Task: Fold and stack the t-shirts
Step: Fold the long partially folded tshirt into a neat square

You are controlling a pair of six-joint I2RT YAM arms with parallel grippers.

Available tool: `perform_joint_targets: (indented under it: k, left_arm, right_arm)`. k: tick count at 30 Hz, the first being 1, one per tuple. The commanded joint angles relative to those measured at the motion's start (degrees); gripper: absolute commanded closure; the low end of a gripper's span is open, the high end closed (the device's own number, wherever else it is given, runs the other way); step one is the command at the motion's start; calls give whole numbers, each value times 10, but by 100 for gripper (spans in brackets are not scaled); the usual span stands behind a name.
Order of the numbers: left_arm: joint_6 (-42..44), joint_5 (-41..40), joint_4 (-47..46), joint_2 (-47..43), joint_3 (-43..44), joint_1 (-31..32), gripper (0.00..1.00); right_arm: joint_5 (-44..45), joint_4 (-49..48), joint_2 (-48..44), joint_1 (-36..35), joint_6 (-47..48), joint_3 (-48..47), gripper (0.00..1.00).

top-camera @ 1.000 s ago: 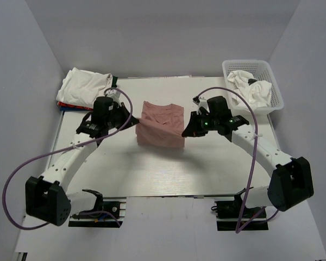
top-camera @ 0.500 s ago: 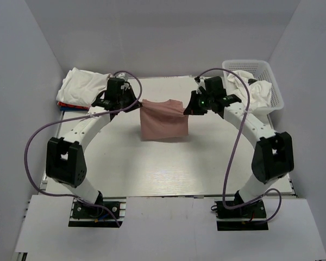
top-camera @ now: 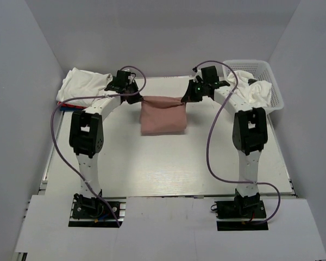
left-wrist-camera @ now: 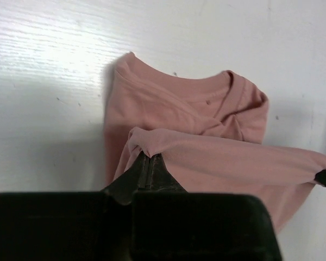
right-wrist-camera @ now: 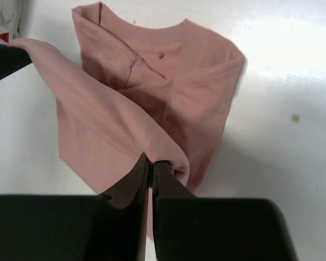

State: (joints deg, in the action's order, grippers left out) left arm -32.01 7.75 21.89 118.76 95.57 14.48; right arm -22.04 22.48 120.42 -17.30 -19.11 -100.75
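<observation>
Both grippers are clamped on the pink t-shirt: the left gripper pinches one end of a lifted edge and the right gripper pinches the other, so that edge stretches as a tight band between them over the far part of the table. Below it the rest of the shirt lies on the table, its collar showing in both wrist views. This looks like a fold in hand, the lifted edge being carried over towards the collar end. To do it well, both ends should come down together and level, with the tension even, so the edge lands square over the collar and not skewed; letting go is best left until the cloth rests flat. Further out, a stack of folded shirts with a white one on top waits at the far left corner, and a basket at the far right holds a crumpled white shirt.
</observation>
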Motion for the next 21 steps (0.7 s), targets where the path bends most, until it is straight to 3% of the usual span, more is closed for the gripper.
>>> perform_joint_targets:
  k: [1, 4, 5, 6, 7, 8, 9, 11, 15, 16, 21]
  left_arm:
    - [-2, -15, 11, 26, 50, -21, 100]
    - [-2, 1, 6, 75, 90, -31, 100]
    - [-2, 12, 6, 89, 105, -38, 98]
    - [-2, 17, 11, 103, 136, -44, 65]
    - [-2, 23, 11, 114, 152, -44, 42]
    - [-2, 28, 17, 125, 166, -49, 30]
    - [-2, 45, 18, 132, 182, -49, 1]
    - [-2, 60, 18, 132, 182, -49, 1]
    - [-2, 75, -29, 65, 91, -49, 1]
    - [4, 75, -39, 36, 72, -49, 1]
    - [9, 156, -98, -5, -7, -29, 1]
  right_arm:
    - [-58, -46, 46, 17, 12, -65, 100]
    - [-86, -83, 96, 16, 21, -102, 93]
    - [-91, -89, 118, 20, 20, -114, 81]
    - [-90, -89, 142, 21, 20, -154, 64]
    - [-91, -92, 154, 22, 22, -169, 36]
    - [-94, -92, 159, 25, 17, -180, 10]
    - [-92, -90, 166, 27, 18, -201, 10]
    - [-99, -89, 146, 28, 22, -191, 10]
    - [-91, -121, 61, 22, 35, -83, 10]
    - [-94, -128, 15, 19, 35, -15, 10]
    - [-155, -163, -68, 10, 29, 124, 10]
